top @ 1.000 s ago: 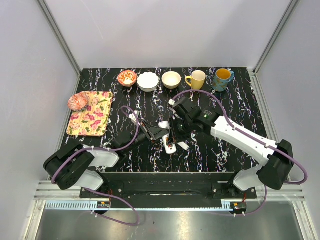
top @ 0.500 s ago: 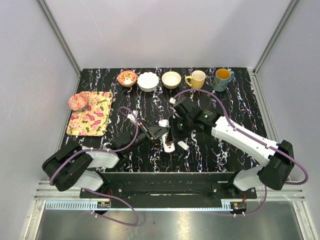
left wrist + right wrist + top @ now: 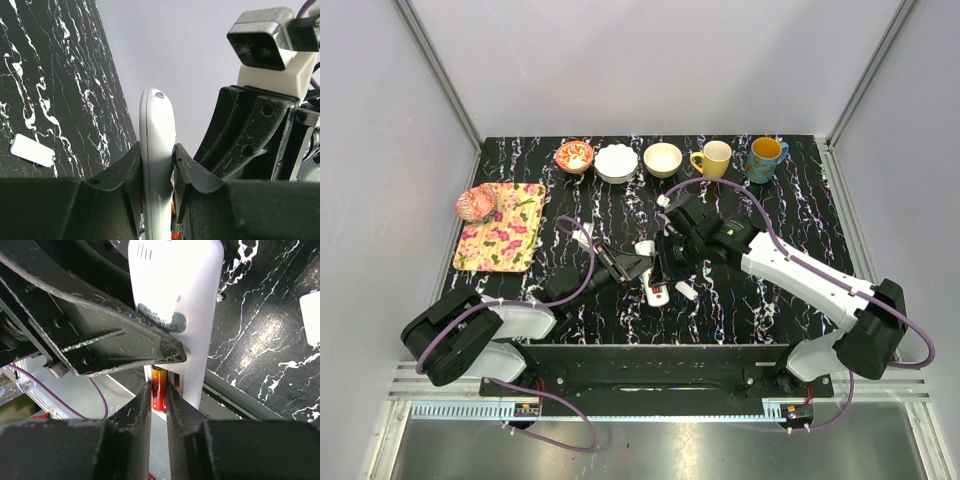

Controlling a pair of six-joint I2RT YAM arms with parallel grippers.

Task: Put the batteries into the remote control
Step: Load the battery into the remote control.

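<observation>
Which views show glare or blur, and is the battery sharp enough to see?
Top external: even light, sharp, no glare. Left wrist: the remote is sharp, the left fingers dark and soft. Right wrist: a bright glare patch on the table; the battery is clear, the right fingers blurred.

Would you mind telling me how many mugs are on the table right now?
2. A yellow mug and a blue mug stand side by side at the far edge, right of the bowls. None looks hidden.
</observation>
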